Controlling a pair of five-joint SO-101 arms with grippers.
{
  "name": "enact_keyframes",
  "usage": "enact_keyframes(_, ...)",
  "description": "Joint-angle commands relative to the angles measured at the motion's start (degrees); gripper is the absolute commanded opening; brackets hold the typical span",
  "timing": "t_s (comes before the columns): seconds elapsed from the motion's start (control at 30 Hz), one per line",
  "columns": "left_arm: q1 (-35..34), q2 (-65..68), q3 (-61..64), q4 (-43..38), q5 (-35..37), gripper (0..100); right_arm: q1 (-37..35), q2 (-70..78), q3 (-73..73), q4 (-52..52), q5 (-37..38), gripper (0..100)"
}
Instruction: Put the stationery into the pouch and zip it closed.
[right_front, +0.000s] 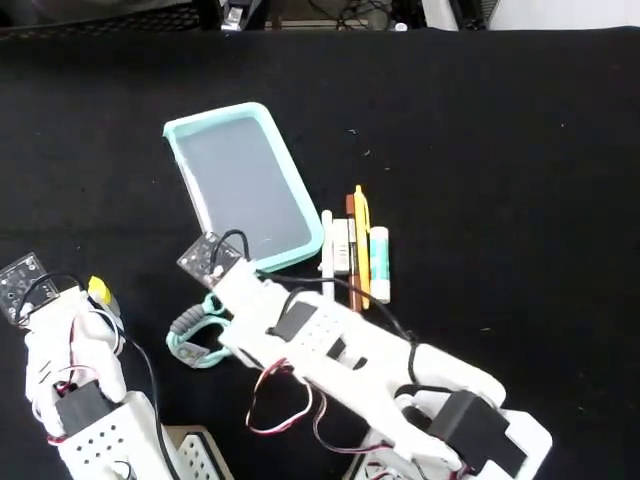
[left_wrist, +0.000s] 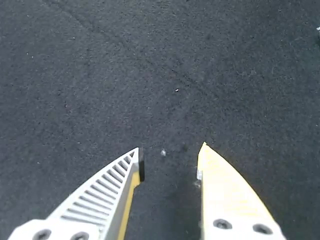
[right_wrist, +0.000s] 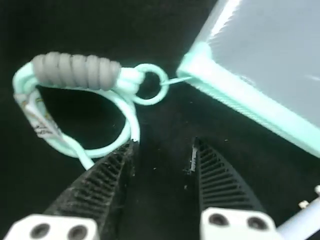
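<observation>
R gripper (right_wrist: 164, 145), fingers part-open, sat just beside strap (right_wrist: 75, 70); best pinched squarely to steady pouch (right_wrist: 260, 65). L gripper (left_wrist: 170, 149) gaped, empty.

Right arm (right_front: 320, 335) covers pouch's (right_front: 240, 180) near corner & part of its strap (right_front: 184, 324) in high view; pouch runs off rt wrist view's edge.

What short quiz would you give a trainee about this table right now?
1. True or false: the stationery lies on the black cloth beside the pouch, not inside it.
2. The right gripper hovers closest to: A the strap loop, B the stationery, C a cup.
3. Fill in: the left gripper is ___ over bare black cloth.
Key: 1 true; 2 A; 3 open.
</observation>
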Motion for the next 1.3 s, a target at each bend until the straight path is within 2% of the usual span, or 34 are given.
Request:
enact_keyframes(0.0, 0.4, -0.3, -3.4, -1.4, 0.6, 20, -1.6, -2.4, -2.8, 0.4, -0.6, 18.0)
enact_keyframes(0.37, 0.5, -0.3, -3.4, -1.4, 0.6, 20, -0.3, -13.8, 0.0, 0.7, -1.3, 18.0)
enact_keyframes(0.5, 0.5, -0.3, -3.4, -1.4, 0.6, 20, -0.3, -17.5, 2.8, 0.3, -5.4, 18.0)
enact_keyframes(0.63, 0.5, -0.3, -3.4, -1.4, 0.6, 20, -0.3, -17.5, 4.5, -2.0, -5.6, 18.0)
enact_keyframes(0.87, 0.7, -0.3, -3.3, -1.4, 0.6, 20, -0.1, -17.6, 9.9, -12.8, -5.8, 18.1)
enact_keyframes(1.03, 0.7, -0.3, -3.3, -1.4, 0.6, 20, 4.2, -17.6, 8.8, -13.5, -8.3, 18.2)
enact_keyframes(1.2, 0.7, -0.3, -3.4, -1.4, 0.6, 20, 3.8, -17.6, 8.8, -13.4, -10.4, 18.2)
enact_keyframes(1.27, 0.7, -0.3, -3.4, -1.4, 0.6, 20, 1.3, -17.5, 9.1, -13.4, -10.4, 18.2)
